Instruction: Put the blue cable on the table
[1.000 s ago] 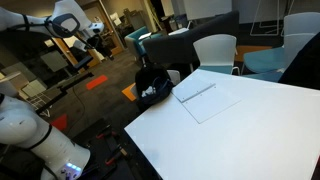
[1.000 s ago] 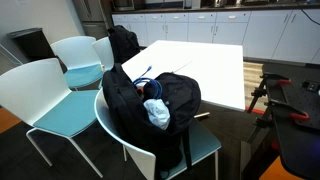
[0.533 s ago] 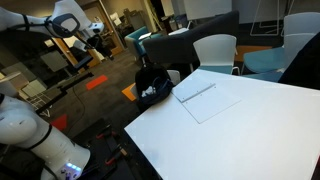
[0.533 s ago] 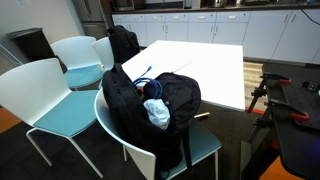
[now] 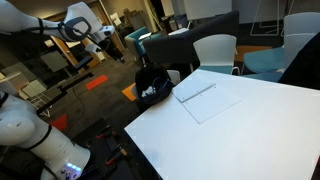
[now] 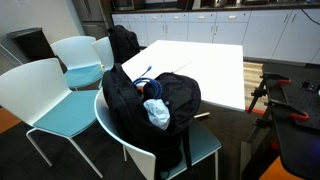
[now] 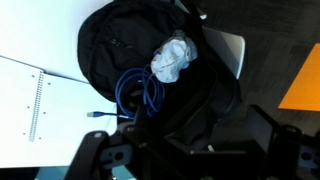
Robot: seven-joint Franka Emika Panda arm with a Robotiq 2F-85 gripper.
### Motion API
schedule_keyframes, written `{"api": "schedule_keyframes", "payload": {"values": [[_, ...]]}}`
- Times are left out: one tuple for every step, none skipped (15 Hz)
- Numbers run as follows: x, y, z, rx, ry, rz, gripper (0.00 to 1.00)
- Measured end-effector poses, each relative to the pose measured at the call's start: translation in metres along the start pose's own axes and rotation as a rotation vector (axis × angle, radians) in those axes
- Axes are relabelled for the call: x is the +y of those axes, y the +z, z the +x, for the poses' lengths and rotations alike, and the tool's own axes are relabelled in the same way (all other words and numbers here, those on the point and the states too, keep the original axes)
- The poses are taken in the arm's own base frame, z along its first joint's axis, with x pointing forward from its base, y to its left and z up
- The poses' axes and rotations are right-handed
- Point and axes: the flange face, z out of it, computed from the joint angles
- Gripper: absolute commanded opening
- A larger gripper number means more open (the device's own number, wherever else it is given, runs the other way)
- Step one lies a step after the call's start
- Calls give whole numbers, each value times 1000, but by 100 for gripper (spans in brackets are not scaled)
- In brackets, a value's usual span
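The blue cable (image 7: pixel 138 92) lies coiled in loose loops on top of a black bag (image 7: pixel 120 40), next to a crumpled white cloth (image 7: pixel 175 55). It also shows in an exterior view (image 6: pixel 145 86) on the bag (image 6: pixel 150 105), which sits on a chair. My gripper (image 7: pixel 185 150) hangs high above the bag, open and empty, its fingers dark at the bottom of the wrist view. In an exterior view the gripper (image 5: pixel 103 35) is up at the far left, away from the bag (image 5: pixel 150 85). The white table (image 5: pixel 240 135) stands beside the bag and also shows in an exterior view (image 6: pixel 215 70).
A pale spiral notebook (image 5: pixel 207 97) lies on the table near the bag and shows in the wrist view (image 7: pixel 30 100). White chairs (image 6: pixel 40 95) stand around the table. A second black bag (image 6: pixel 123 42) sits on a far chair.
The arm and gripper have shifted slightly to the right in the exterior view. The cable and bag have not moved.
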Motion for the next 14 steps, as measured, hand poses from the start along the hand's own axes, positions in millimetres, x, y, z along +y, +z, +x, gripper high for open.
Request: {"api": "schedule_keyframes", "payload": {"values": [[15,11,6,-2,-5,-22,100],[31,23,13,-5,-11,-40,100],[45,34,20,-7,-21,-51,100],[60,46,27,-5,-33,-58,100],[72,57,34,3,-43,-60,100],[82,68,40,16,-51,-61,100],[88,80,46,28,-49,-62,100],[93,95,50,28,-46,-65,100],[98,111,53,13,-36,-77,100],[102,125,55,-3,-24,-89,100],[105,135,58,-13,-18,-93,100],[106,141,60,-17,-13,-93,100],[106,142,62,-16,-11,-93,100],[106,140,63,-12,-10,-93,100]]}}
